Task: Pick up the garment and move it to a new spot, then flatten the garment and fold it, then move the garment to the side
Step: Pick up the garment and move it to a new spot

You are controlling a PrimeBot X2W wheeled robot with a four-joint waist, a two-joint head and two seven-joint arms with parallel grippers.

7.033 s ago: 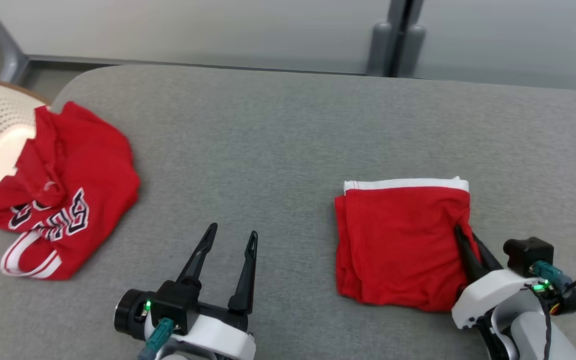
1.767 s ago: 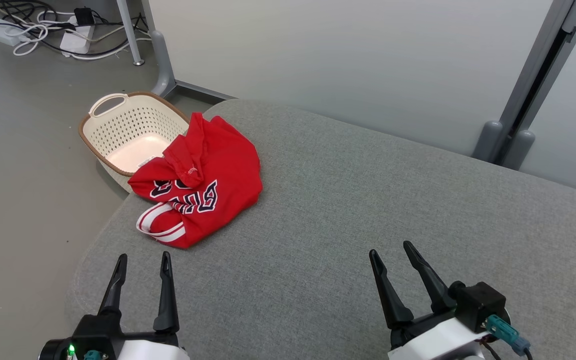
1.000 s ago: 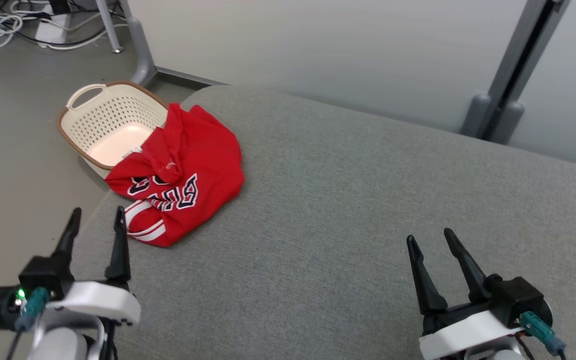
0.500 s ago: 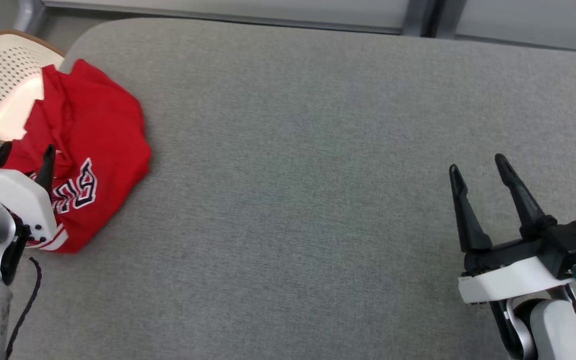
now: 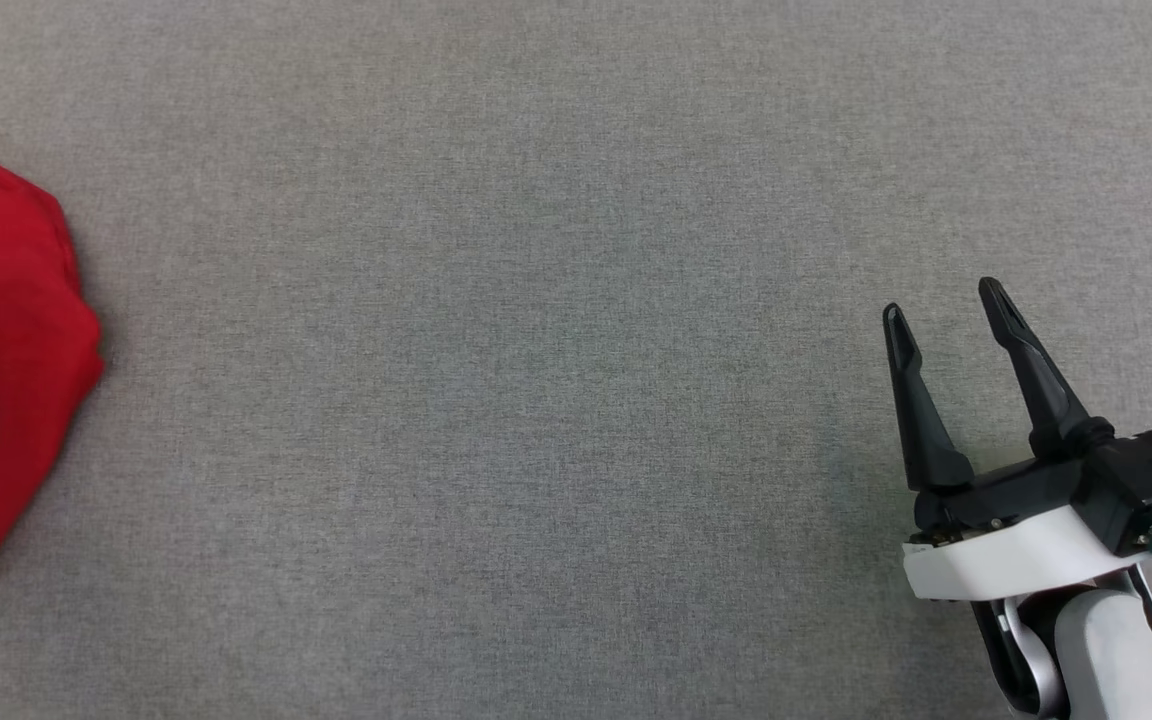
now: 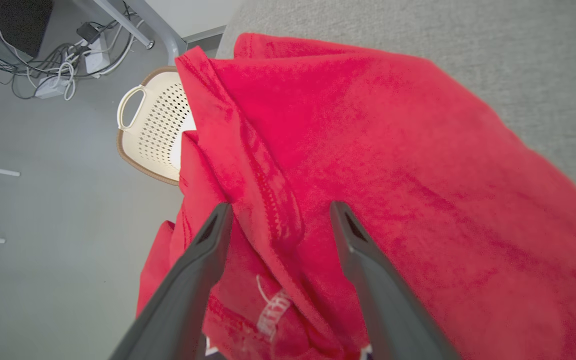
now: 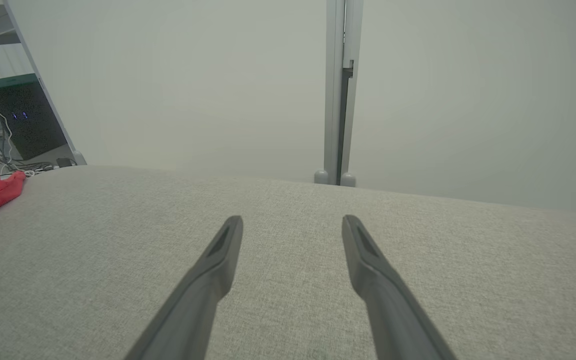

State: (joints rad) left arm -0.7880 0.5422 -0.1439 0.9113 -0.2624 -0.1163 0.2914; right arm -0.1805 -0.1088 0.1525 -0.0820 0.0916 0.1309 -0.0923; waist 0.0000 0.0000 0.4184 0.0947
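The grey tabletop [image 5: 536, 350] runs bare and wide to the right of the garment [image 5: 6, 330], which I judge is ample room for a new spot and for spreading it flat. The garment, a crumpled red jersey, sits at the tabletop's edge and seems to overhang it. The basket [image 6: 150, 125] stands on the floor just beyond the garment. My head has swung down since a second ago; the cloth itself has not shifted. My left gripper [image 6: 280, 205] has come over the garment, fingers apart astride a raised seam fold, ready to pinch. My right gripper [image 5: 939, 298] hovers well to the garment's right, fingers apart, empty
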